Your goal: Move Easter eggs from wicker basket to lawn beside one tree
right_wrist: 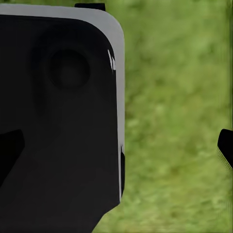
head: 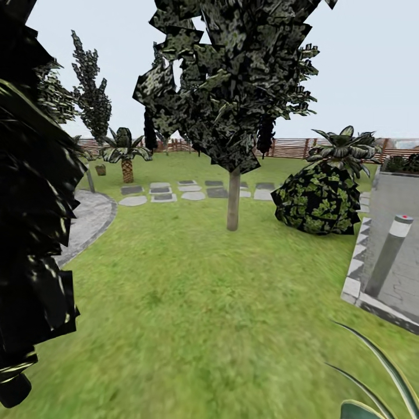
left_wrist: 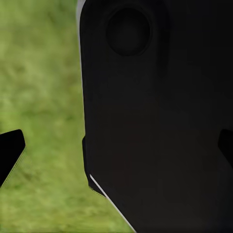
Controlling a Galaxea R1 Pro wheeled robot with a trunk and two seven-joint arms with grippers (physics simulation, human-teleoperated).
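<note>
Black fingertips showed at the two side edges of each wrist view, far apart, so the left gripper (left_wrist: 116,145) and right gripper (right_wrist: 116,145) both stood wide open, holding nothing. Between each pair sat a broad, dark, rounded robot panel (left_wrist: 160,121) with a pale edge and a round recess; whether the fingers touched it I could not tell. Beyond lay blurred, mottled green lawn (right_wrist: 174,121).

From the head view, the lawn (head: 192,302) spread wide and patchy. A tree (head: 233,198) stood mid-distance on the grass, its trunk straight, bare and grey-brown, its canopy a jagged mass of dark, speckled leaves. Behind it lay flat grey stepping stones (head: 192,191) in two rows. A short palm (head: 125,156) with a scaly trunk stood further left, and a rounded, leafy bush (head: 317,201) to the tree's right. A brown slatted fence (head: 291,148) closed the garden at the back. At right, a paved grey area held a tilted-looking grey bollard (head: 389,253) with a white band. Dark ragged foliage (head: 32,203) crowded the left edge. A curved grey path (head: 90,218) ran beside it.
</note>
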